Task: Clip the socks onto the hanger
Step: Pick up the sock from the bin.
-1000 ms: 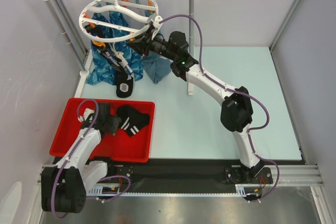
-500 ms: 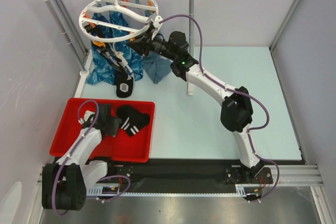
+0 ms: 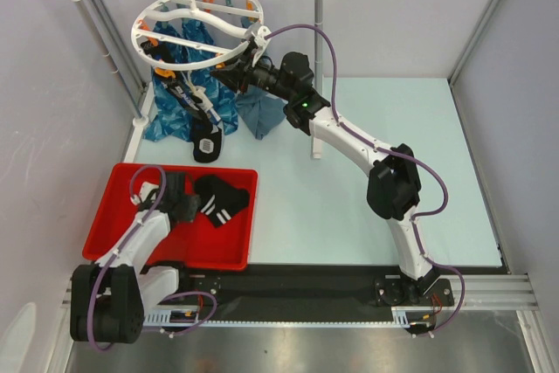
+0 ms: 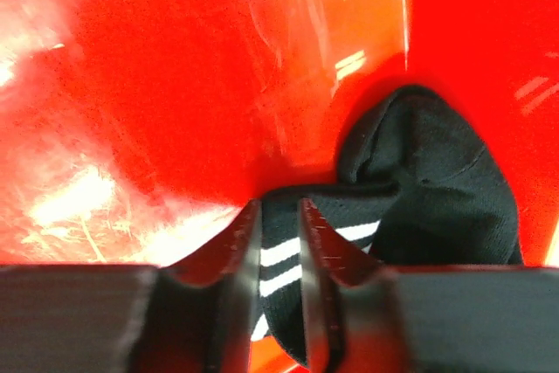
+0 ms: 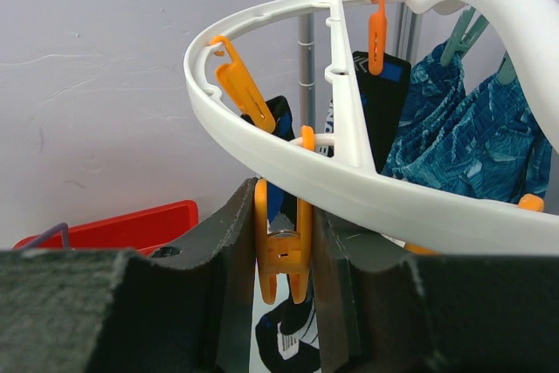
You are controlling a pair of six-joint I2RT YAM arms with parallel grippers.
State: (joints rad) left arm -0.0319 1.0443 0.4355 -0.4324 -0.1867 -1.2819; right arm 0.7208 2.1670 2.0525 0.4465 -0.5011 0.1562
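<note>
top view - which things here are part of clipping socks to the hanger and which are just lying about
job: hanger, orange clip in right gripper, striped sock at left gripper, hung sock
lying about: blue cloth, rail stand, red tray

Pale lilac walls [image 3: 393, 6] enclose a light blue tabletop [image 3: 428, 111], evenly lit.

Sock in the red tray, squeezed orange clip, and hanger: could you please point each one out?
sock [image 4: 428, 189], left wrist view, black toe end.
clip [image 5: 281, 261], right wrist view, orange lower body.
hanger [image 5: 393, 207], right wrist view, white outer rim.
</note>
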